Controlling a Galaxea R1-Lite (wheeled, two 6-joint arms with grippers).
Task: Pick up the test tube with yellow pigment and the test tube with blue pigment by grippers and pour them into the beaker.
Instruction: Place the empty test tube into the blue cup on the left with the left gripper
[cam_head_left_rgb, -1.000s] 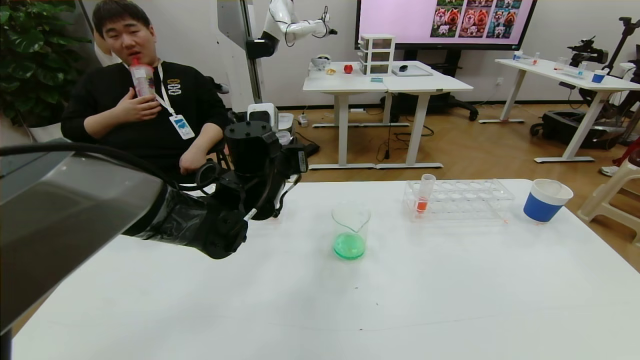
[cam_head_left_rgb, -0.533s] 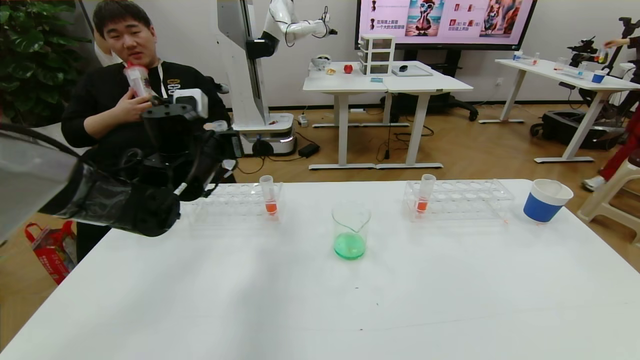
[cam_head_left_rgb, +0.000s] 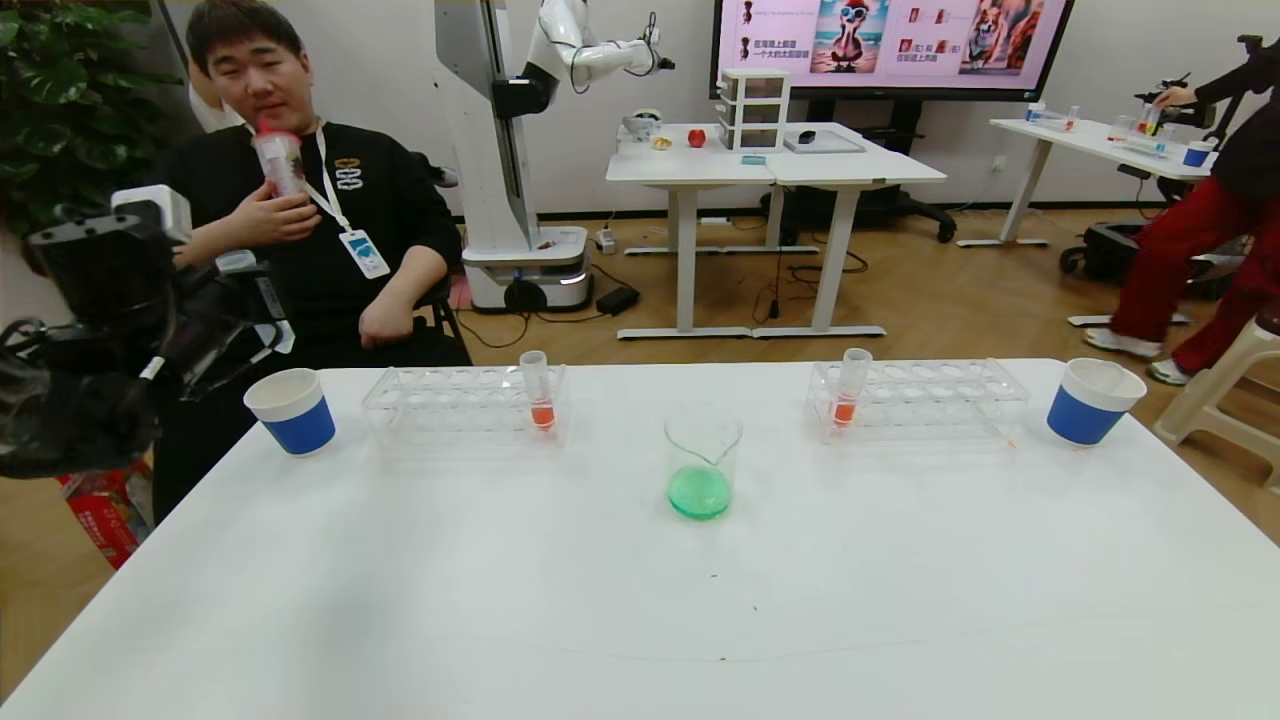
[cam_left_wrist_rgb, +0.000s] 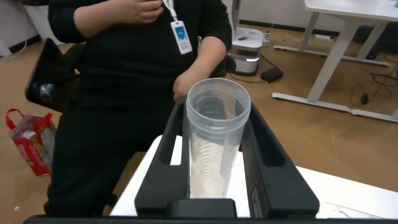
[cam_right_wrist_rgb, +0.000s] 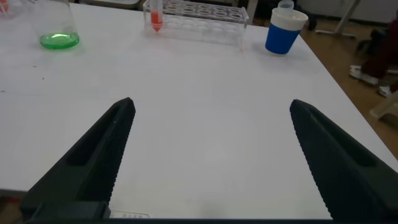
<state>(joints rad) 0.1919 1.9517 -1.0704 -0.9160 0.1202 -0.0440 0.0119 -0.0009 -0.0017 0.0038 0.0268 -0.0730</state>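
The beaker (cam_head_left_rgb: 701, 468) stands at the table's middle with green liquid in its bottom; it also shows in the right wrist view (cam_right_wrist_rgb: 59, 28). My left gripper (cam_head_left_rgb: 245, 300) is raised beyond the table's left edge, above and left of a blue paper cup (cam_head_left_rgb: 292, 410). In the left wrist view this gripper (cam_left_wrist_rgb: 214, 111) is shut on a clear, empty test tube (cam_left_wrist_rgb: 214, 149). No tube with yellow or blue liquid is in view. My right gripper (cam_right_wrist_rgb: 211, 104) is open and empty over the near right part of the table; it is out of the head view.
Two clear racks (cam_head_left_rgb: 455, 405) (cam_head_left_rgb: 930, 400) each hold one tube with orange liquid (cam_head_left_rgb: 540, 390) (cam_head_left_rgb: 848, 388). A second blue cup (cam_head_left_rgb: 1093, 400) stands at the far right, with a clear tube in it in the right wrist view (cam_right_wrist_rgb: 284, 28). A seated man (cam_head_left_rgb: 300, 220) is behind the table's left.
My left arm has swung from near the table's middle far out to the left with the tube, uncovering the left rack and the left blue cup. The beaker has not moved.
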